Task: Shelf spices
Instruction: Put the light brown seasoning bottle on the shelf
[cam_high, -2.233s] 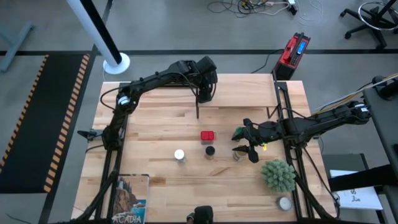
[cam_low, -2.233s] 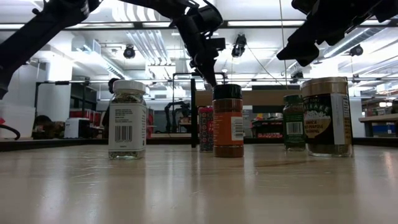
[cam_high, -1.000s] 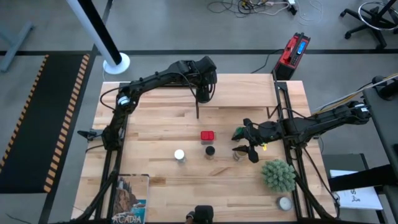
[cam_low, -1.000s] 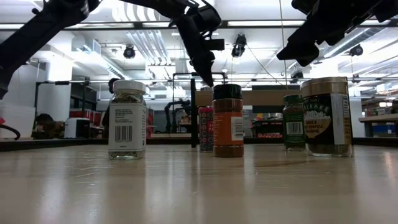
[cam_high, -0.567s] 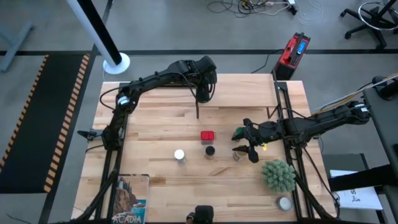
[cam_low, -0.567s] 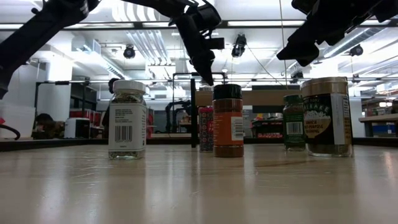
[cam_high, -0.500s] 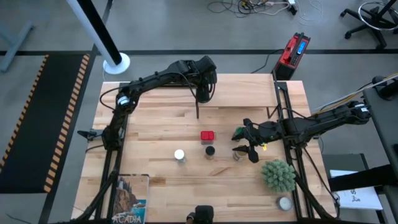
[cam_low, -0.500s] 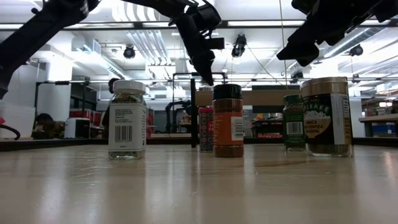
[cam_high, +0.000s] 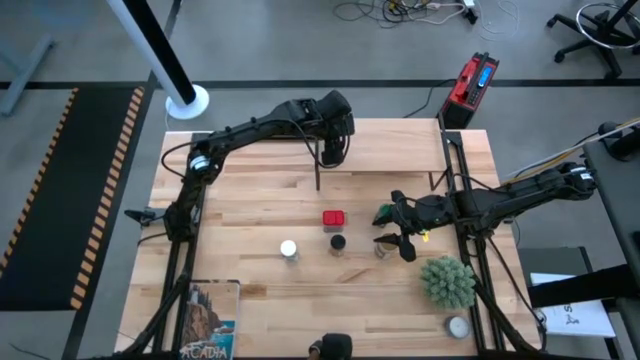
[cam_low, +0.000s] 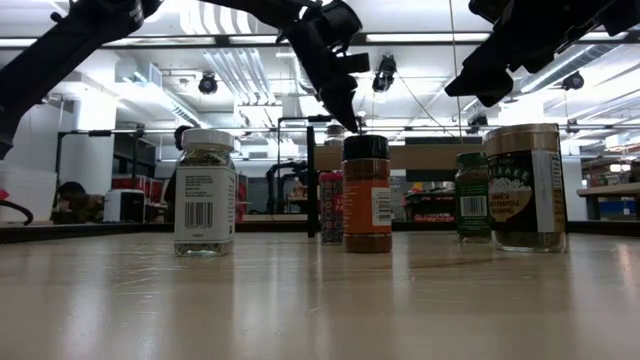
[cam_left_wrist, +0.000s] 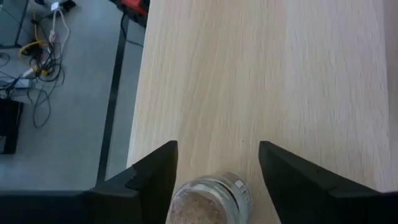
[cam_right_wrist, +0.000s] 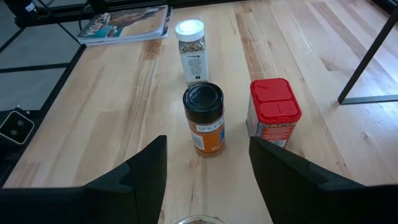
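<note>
Jars stand in a loose row across the middle of the worktop: a white-lidded jar of pale flakes, a black-lidded jar of orange powder, a red square tin. The right claw, fingers spread, hangs over a jar near the right edge. By the far edge, the left claw is open by a standing clear jar, and has shifted slightly right since earlier.
</note>
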